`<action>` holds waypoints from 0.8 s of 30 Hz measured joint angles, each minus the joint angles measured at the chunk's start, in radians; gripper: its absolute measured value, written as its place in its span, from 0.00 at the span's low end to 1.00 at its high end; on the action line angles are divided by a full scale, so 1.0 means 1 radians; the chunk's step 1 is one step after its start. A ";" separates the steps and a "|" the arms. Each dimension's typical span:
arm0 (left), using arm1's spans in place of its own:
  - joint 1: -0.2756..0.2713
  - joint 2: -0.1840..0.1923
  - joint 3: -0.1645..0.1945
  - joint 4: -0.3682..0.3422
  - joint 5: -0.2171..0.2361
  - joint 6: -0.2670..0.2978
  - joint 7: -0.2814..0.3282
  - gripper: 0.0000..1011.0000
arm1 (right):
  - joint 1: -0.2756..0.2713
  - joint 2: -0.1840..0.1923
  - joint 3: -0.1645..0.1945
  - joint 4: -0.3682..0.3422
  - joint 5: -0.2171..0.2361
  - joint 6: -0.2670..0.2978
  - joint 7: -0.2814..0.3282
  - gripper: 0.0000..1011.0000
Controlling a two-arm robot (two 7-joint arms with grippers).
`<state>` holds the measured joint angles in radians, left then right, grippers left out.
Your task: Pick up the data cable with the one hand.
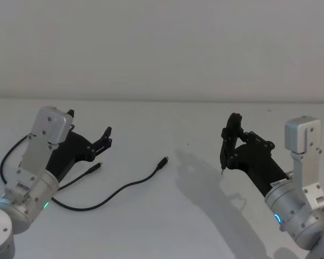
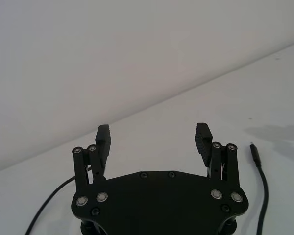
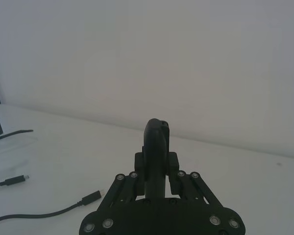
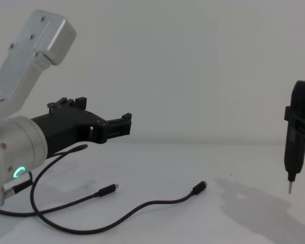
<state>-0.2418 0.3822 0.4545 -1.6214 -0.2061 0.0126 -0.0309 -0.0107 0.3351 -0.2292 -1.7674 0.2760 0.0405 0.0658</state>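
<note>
On the left side of the white table (image 1: 167, 226), I am seeing the left gripper (image 1: 89, 124) hanging above the surface, tilted forward and down. A green ring (image 4: 18, 172) is glowing on its thick silver wrist. Its two fingers are spread wide, with nothing between the ribbed pads (image 2: 203, 133).

The data cable (image 1: 124, 189) is lying flat on the table, below and just to the right of that gripper, and it is not touching the fingers. One of its small plugs is resting close under the gripper's right finger. From there the thin black cord is running back toward me, passing under the left arm, then bending round in a shallow loop and sweeping right and away. It is ending at the second plug near the middle of the table. In the left wrist view that second plug is lying just beside the gripper, clear of the pad on that side.

On the right, well apart from the cable, the right gripper (image 1: 230, 141) is raised above the table, a blue ring (image 1: 277, 218) showing on its wrist. Its fingers are pinching a black tool (image 4: 295, 147) shaped like a pen. The tool is standing nearly upright, its thin metal tip pointing down and clear of the surface. A soft shadow is falling on the table beneath it.
</note>
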 joint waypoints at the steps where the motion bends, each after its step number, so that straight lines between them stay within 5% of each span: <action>1: -0.001 0.000 0.000 0.001 -0.002 0.000 -0.005 0.99 | 0.001 -0.001 -0.001 -0.001 -0.001 0.001 0.000 0.27; 24: -0.054 0.045 0.012 0.060 -0.151 0.015 -0.305 0.99 | 0.061 -0.064 -0.054 0.017 -0.075 -0.006 -0.027 0.27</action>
<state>-0.2955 0.4271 0.4660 -1.5611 -0.3571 0.0278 -0.3361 0.0505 0.2716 -0.2832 -1.7501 0.2013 0.0344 0.0385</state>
